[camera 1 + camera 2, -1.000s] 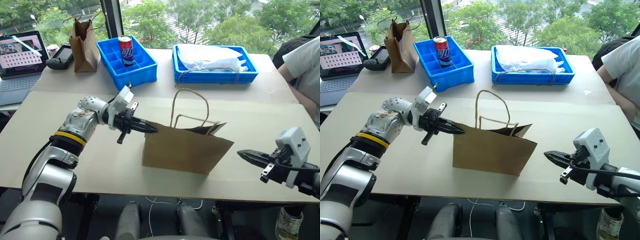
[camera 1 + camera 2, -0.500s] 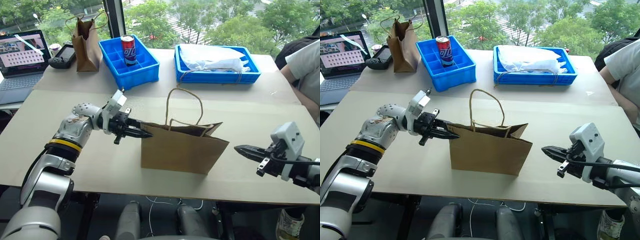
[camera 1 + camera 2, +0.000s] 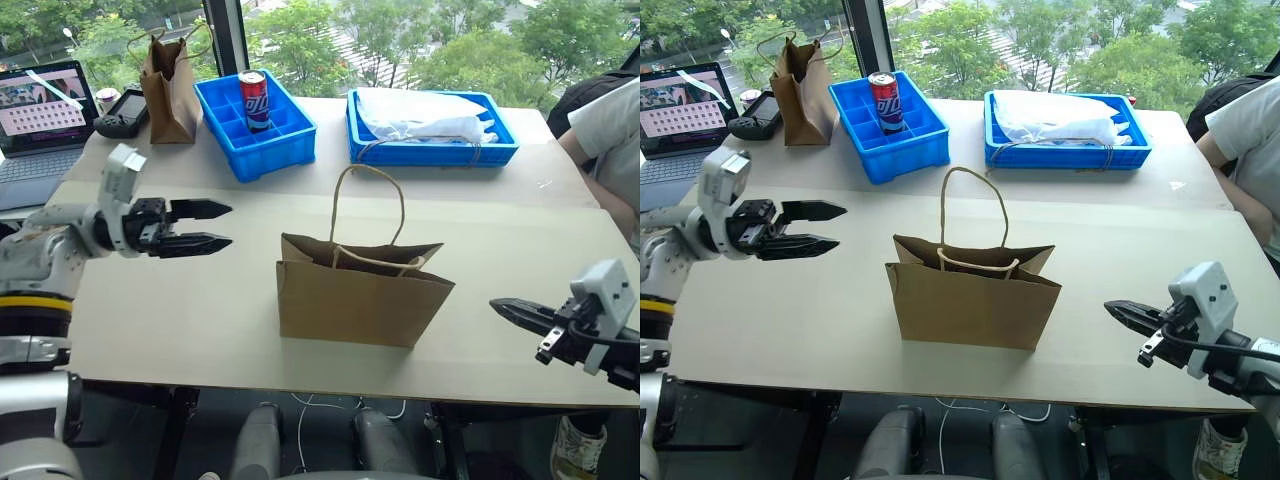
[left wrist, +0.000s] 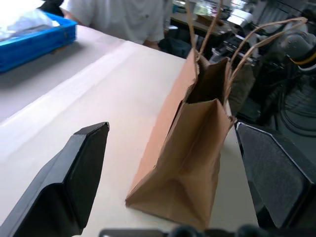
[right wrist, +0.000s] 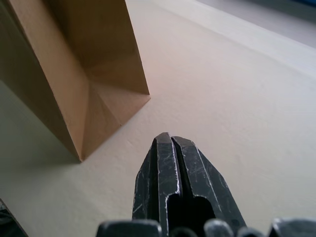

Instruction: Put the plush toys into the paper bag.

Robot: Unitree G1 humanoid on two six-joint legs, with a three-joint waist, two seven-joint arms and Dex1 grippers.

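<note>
Little legible text. Soda can [image 3: 252, 99], red and blue, standing in the blue divided bin [image 3: 256, 125] at the far side of the table [image 3: 180, 320]: carries a white logo, letters too small to read for certain. Laptop screen [image 3: 46, 103] at the far left corner: rows of small marks on a pale window, none readable. Paper bag [image 3: 358, 295] at the table's middle: plain brown, no print visible. Narrow dark bag [image 3: 168, 89] beside the bin: no print visible either.

Bright, even daylight from the windows [image 3: 400, 40] behind; soft shadows, sharp head views.
</note>
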